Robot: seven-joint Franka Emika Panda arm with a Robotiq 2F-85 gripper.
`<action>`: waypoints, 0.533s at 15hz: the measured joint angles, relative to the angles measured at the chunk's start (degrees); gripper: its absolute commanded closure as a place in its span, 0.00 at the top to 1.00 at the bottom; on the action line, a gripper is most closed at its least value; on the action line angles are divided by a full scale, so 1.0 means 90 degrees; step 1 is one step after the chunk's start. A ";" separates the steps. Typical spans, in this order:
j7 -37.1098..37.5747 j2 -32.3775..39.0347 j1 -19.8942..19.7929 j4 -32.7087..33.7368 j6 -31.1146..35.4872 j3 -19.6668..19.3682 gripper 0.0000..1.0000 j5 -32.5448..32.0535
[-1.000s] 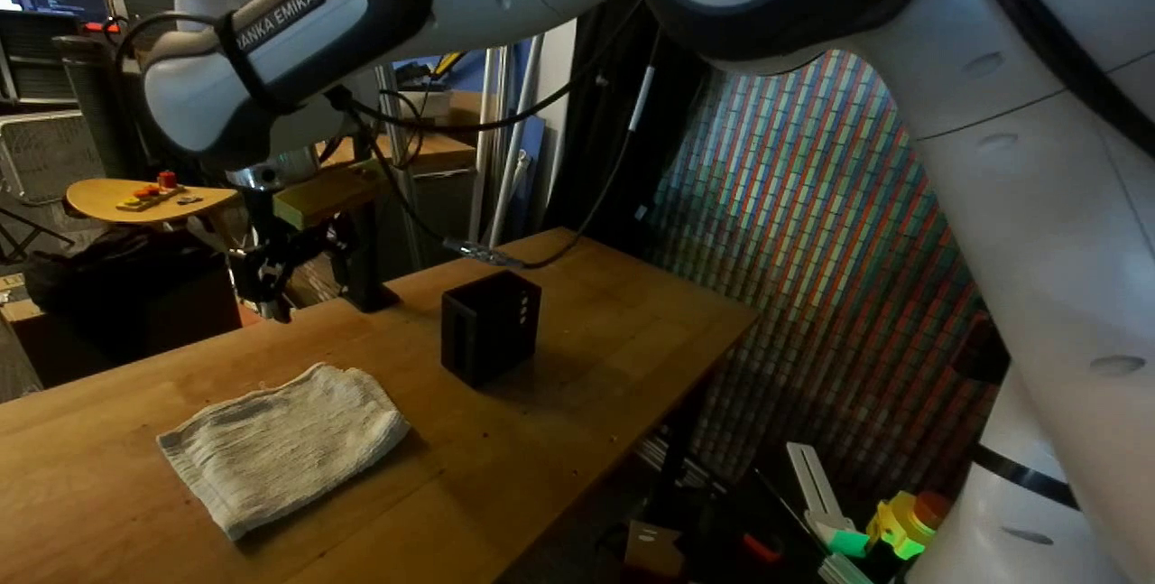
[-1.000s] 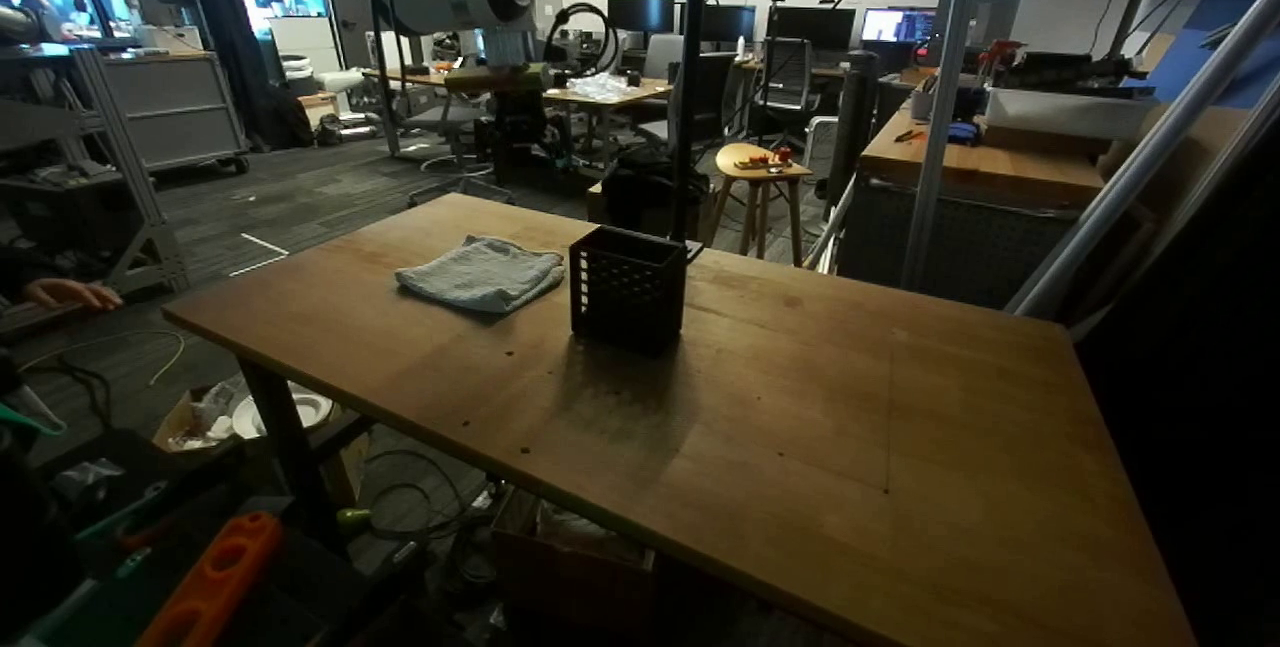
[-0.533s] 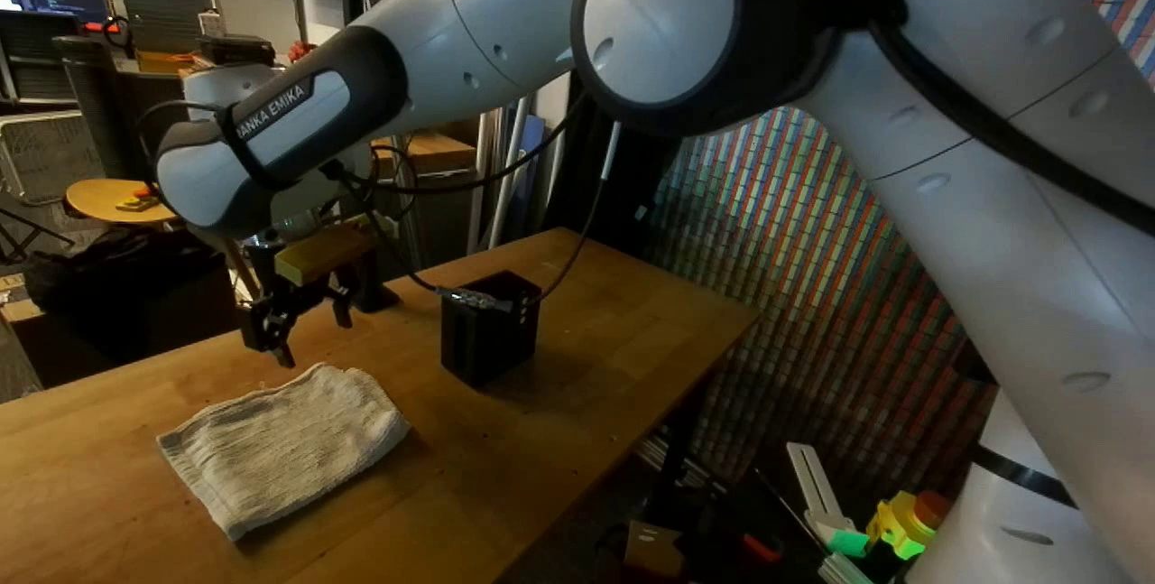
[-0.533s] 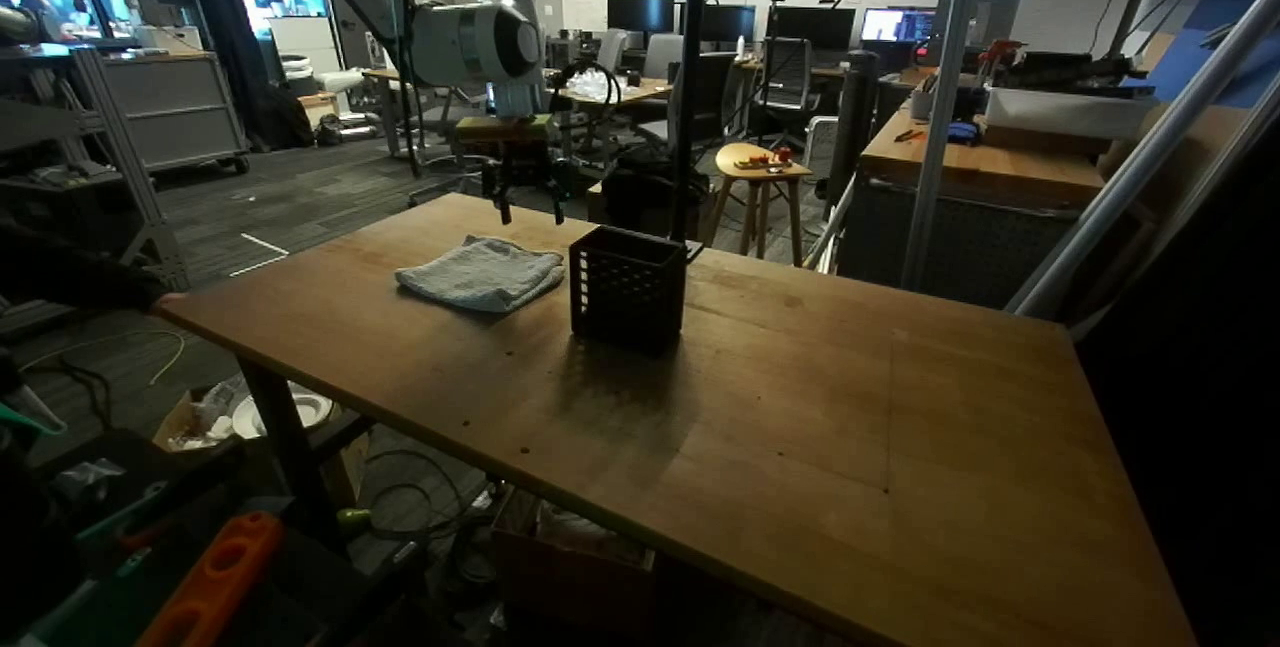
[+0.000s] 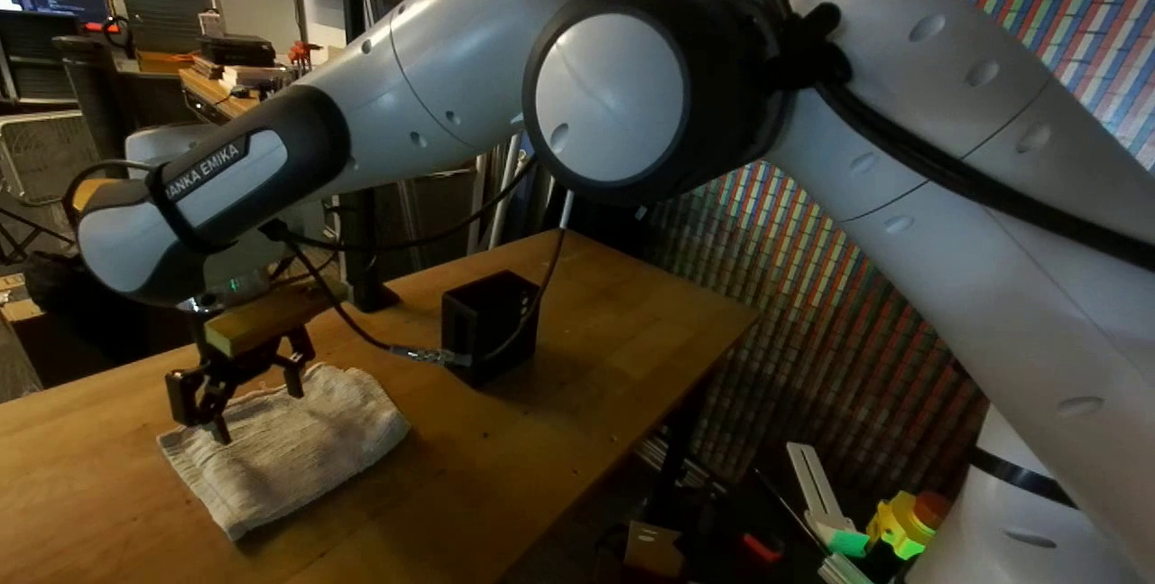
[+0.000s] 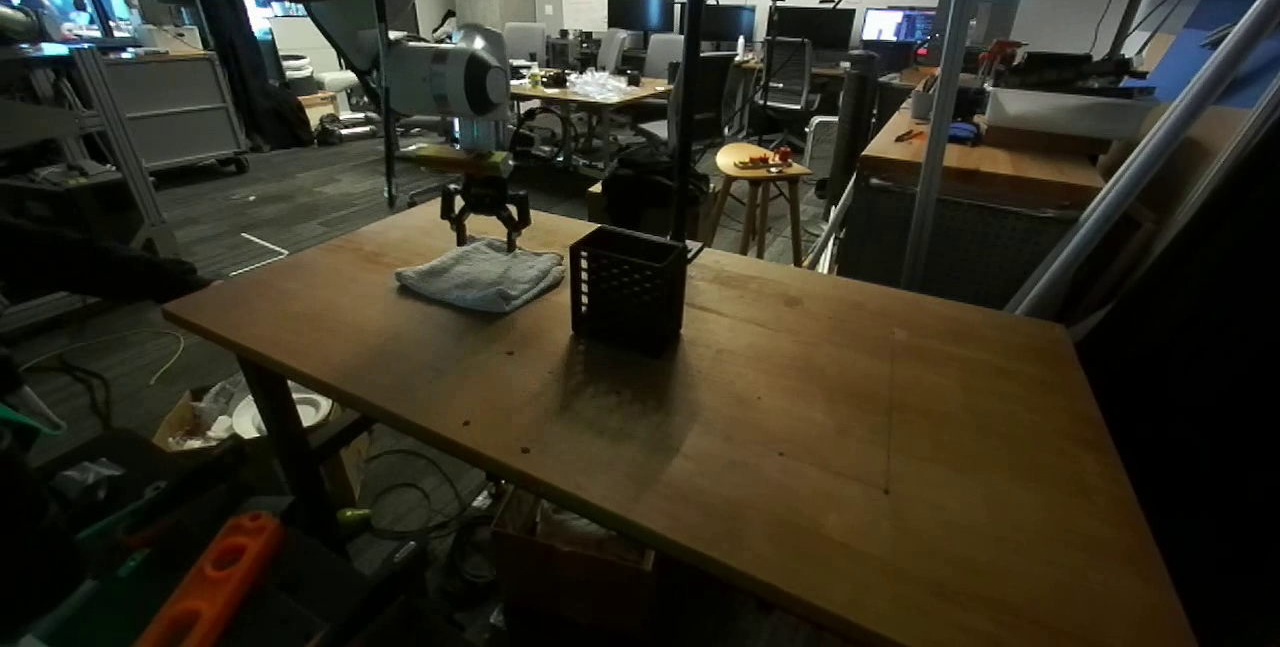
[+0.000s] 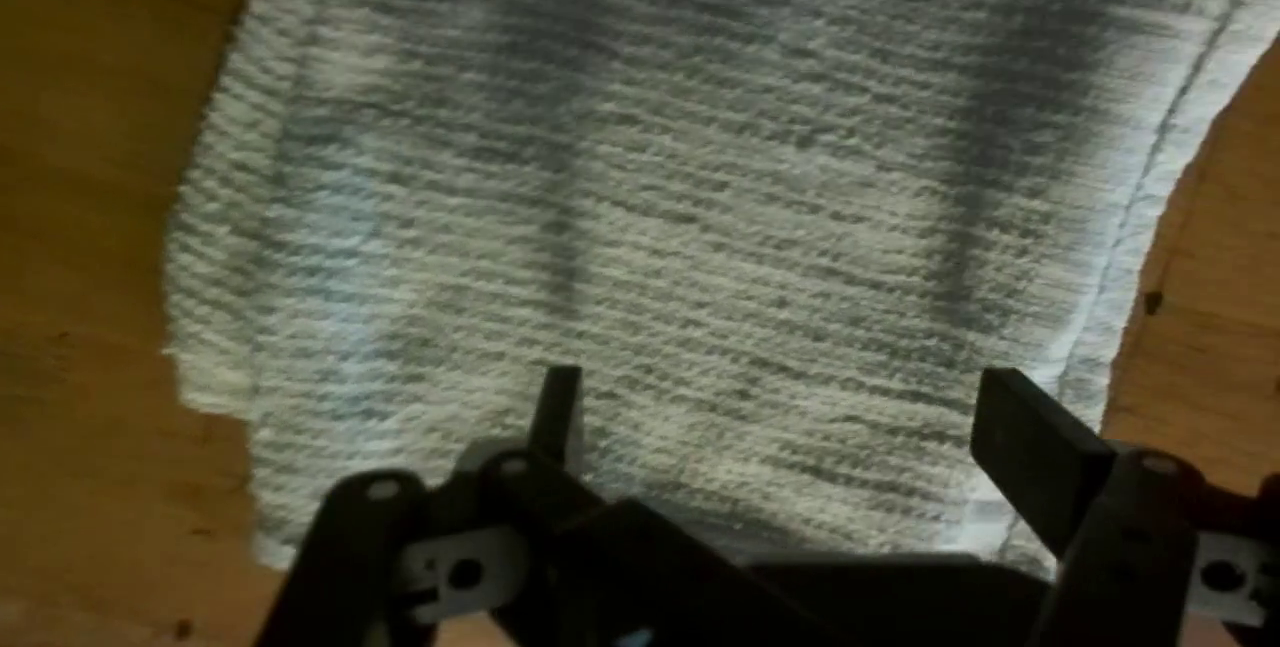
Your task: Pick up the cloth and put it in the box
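The cloth (image 5: pixel 316 458), pale grey-white and wrinkled, lies folded flat on the table in both exterior views. My gripper (image 5: pixel 259 412) hangs low over it, pointing down. In an exterior view the gripper (image 6: pixel 487 244) is above the cloth's far part. The wrist view has the cloth (image 7: pixel 750 207) filling most of the picture, and the spread fingers (image 7: pixel 1035 447) of my gripper (image 7: pixel 780 374) have nothing gripped between them. Whether the fingertips touch the fabric I cannot tell. The box (image 6: pixel 628 292), black with lattice sides and an open top, stands upright beside the cloth.
A black post (image 6: pixel 692 77) rises at the table's far edge, behind the box. From my arm a cable (image 5: pixel 352 318) droops in front of the box in an exterior view. A person's dark sleeve (image 6: pixel 100 262) reaches to a corner of the wooden table (image 6: pixel 800 447).
My gripper has come down from higher up to just above the cloth, jaws still apart. Cloth and box have not moved. A person's arm has come to the table corner.
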 measured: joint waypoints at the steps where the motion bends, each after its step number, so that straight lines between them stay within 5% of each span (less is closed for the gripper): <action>1: 0.0043 0.0085 0.0039 0.0034 0.0009 0.0030 1.00 0.0091; 5: 0.0179 0.0333 0.0107 0.0051 0.0152 0.0079 1.00 0.0353; 6: 0.0201 0.0353 0.0104 0.0051 0.0186 0.0079 0.83 0.0411; 8: 0.0210 0.0372 0.0100 0.0052 0.0234 0.0083 0.67 0.0539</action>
